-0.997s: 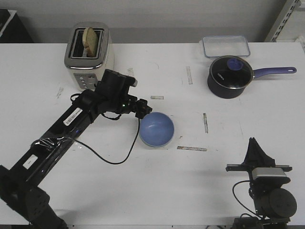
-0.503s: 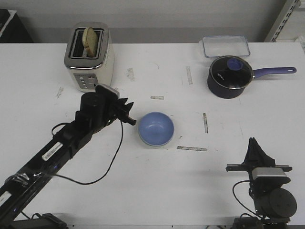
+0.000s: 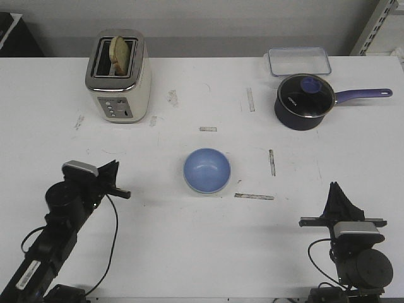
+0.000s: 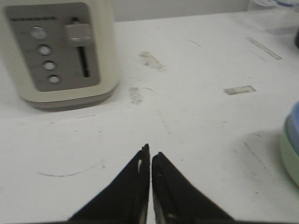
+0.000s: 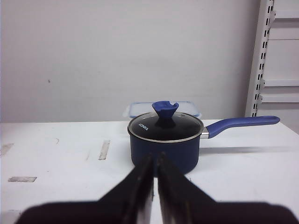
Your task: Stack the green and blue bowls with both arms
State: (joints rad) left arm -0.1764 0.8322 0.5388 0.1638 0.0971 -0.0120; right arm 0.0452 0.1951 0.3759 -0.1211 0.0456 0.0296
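Observation:
The pale blue bowl (image 3: 207, 170) stands upright near the middle of the table. In the left wrist view the blue bowl (image 4: 294, 122) sits inside the mint green bowl (image 4: 290, 162), whose rim shows just beneath it. My left gripper (image 3: 125, 193) (image 4: 150, 152) is shut and empty, held above the table at the near left, well apart from the bowls. At the near right, my right gripper (image 3: 335, 185) (image 5: 155, 157) is also shut with nothing in it and points toward the far side of the table.
A cream toaster (image 3: 118, 74) (image 4: 60, 51) with a slice of bread stands at the far left. At the far right is a dark blue lidded saucepan (image 3: 305, 101) (image 5: 166, 140), its handle to the right, with a clear lidded container (image 3: 298, 61) behind it.
My left arm has drawn back from the blue bowl's left rim to the near left corner. The bowl stays in place. The right arm has not moved.

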